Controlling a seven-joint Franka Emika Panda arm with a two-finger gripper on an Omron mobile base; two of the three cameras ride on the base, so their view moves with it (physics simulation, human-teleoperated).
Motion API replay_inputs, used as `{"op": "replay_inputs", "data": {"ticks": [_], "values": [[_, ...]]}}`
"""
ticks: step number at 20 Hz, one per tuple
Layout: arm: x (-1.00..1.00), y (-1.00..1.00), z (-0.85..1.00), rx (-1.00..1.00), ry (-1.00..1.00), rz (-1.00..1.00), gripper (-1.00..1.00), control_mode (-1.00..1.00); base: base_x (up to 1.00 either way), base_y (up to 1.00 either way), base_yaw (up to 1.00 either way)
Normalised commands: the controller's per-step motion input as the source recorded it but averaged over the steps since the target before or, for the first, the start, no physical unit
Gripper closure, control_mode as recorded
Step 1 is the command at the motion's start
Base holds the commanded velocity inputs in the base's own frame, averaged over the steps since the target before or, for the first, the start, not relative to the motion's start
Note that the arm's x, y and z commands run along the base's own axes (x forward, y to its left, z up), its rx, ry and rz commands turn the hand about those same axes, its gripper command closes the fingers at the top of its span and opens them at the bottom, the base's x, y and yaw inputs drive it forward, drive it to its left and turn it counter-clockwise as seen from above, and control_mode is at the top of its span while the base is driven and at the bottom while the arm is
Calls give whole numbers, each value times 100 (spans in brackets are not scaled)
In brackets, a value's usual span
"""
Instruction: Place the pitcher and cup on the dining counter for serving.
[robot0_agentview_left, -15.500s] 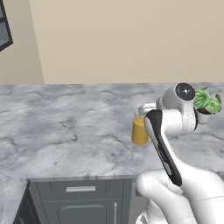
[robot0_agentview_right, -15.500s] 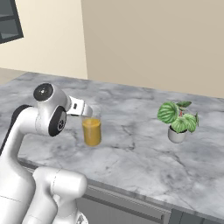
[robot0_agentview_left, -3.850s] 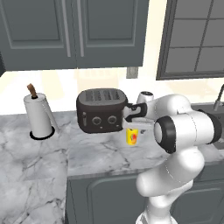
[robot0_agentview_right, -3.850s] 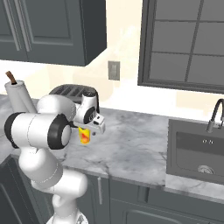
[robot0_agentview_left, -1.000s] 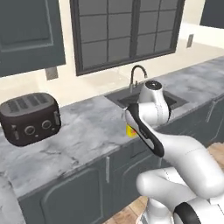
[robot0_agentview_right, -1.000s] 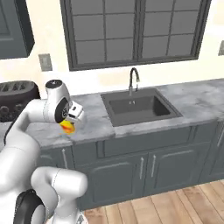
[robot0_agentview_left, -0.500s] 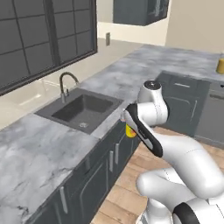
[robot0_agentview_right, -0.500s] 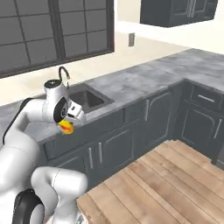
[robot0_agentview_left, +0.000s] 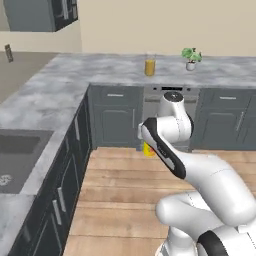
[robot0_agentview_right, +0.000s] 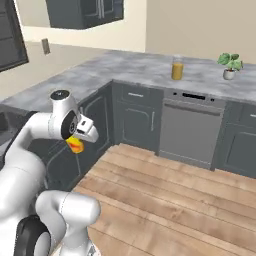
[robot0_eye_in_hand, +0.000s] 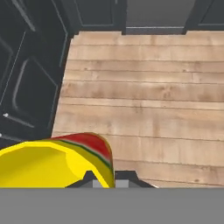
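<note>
A: Why is the cup (robot0_agentview_right: 75, 144) up in the air, over the wooden floor (robot0_agentview_right: 165, 190)?
B: It's being carried. The pincer (robot0_agentview_right: 79, 138) is clamped on it, jaws drawn tight on the wall beside the red mark, and the arm is tucked in close, I'd say to keep the cup steady while the base travels.
A: And the pitcher (robot0_agentview_left: 149, 65)?
B: Standing upright on the dining counter (robot0_agentview_left: 225, 77), against the beige wall. It looks already served, so the cup is what's left, and it is well apart from that top.
A: What's beside it?
B: A small potted plant (robot0_agentview_left: 190, 58), near but not touching.
A: Count them.
B: One cup, one pitcher, one plant, one pincer.
</note>
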Motion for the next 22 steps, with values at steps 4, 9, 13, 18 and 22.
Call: {"op": "replay_inputs", "data": {"ticks": [4,9,13,18,22], "values": [[0,0,0,0,0,0,100,100,13,-61,-70],[0,0,0,0,0,0,100,100,81,-76,-45],[0,0,0,0,0,0,100,100,100,-74,-26],[0,0,0,0,0,0,100,100,100,-33,-3],[0,0,0,0,0,0,100,100,100,-56,13]]}}
